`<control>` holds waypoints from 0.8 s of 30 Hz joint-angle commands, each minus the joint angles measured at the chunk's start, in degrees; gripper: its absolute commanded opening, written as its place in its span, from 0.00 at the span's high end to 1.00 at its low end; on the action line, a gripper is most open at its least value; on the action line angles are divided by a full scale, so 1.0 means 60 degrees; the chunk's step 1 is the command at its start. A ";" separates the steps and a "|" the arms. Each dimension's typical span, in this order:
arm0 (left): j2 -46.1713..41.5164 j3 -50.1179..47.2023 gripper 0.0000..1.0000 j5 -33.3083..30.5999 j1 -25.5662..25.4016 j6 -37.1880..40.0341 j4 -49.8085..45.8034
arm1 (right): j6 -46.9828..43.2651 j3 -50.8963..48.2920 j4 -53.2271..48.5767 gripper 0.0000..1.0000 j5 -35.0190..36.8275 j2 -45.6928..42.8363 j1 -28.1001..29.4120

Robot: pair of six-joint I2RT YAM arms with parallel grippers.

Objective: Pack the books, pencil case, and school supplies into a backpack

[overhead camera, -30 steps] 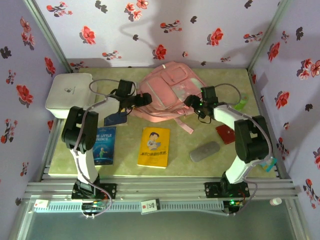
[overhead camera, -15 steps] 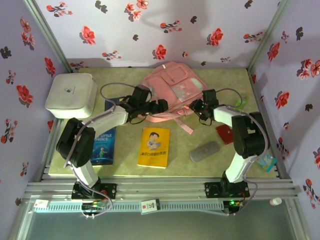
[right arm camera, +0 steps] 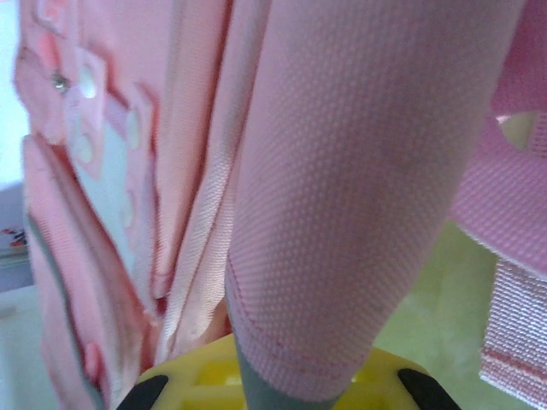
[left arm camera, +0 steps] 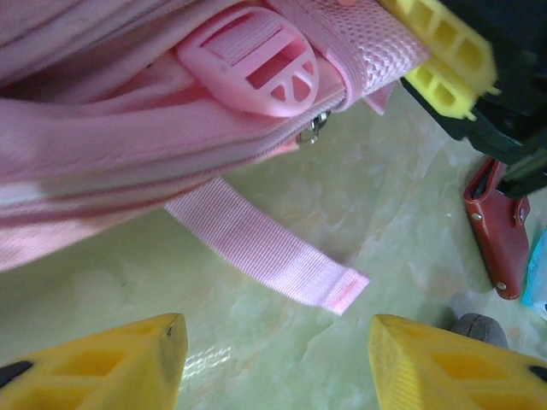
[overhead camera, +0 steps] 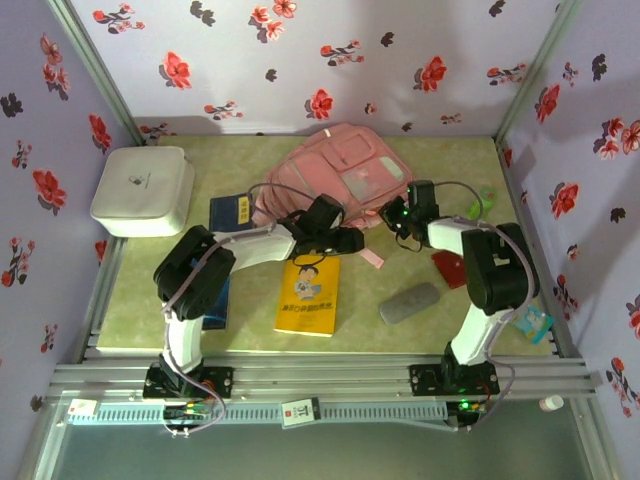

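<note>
Nothing packed yet. Large pink fabric backpack (overhead camera: 340,175), at table (overhead camera: 400,345) rear, is pinched at its edge by right jaws. Left jaws are held spread, empty, nr its webbing strap (left arm camera: 265,252). Thin paperback books (navy (overhead camera: 230,211), blue (overhead camera: 220,312), yellow (overhead camera: 308,293)) & grey soft tube pencil case (overhead camera: 410,302) are seen unpacked.

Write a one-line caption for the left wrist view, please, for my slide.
Open left gripper over the table, facing the buckle and loose strap of the pink backpack.
</note>
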 commanded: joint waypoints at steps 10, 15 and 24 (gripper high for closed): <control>0.0193 0.0731 0.52 -0.1332 -0.0077 0.0426 0.0692 | 0.0505 0.0110 0.0376 0.89 -0.0685 -0.1720 0.0619; 0.0245 0.0954 0.56 -0.1568 -0.0077 0.0414 0.0708 | 0.0580 0.0305 0.0192 0.89 -0.0648 -0.1868 0.0853; 0.0083 0.0861 0.65 -0.2288 -0.0077 0.0574 0.1174 | 0.0678 0.0427 0.0028 0.89 -0.0661 -0.1881 0.0963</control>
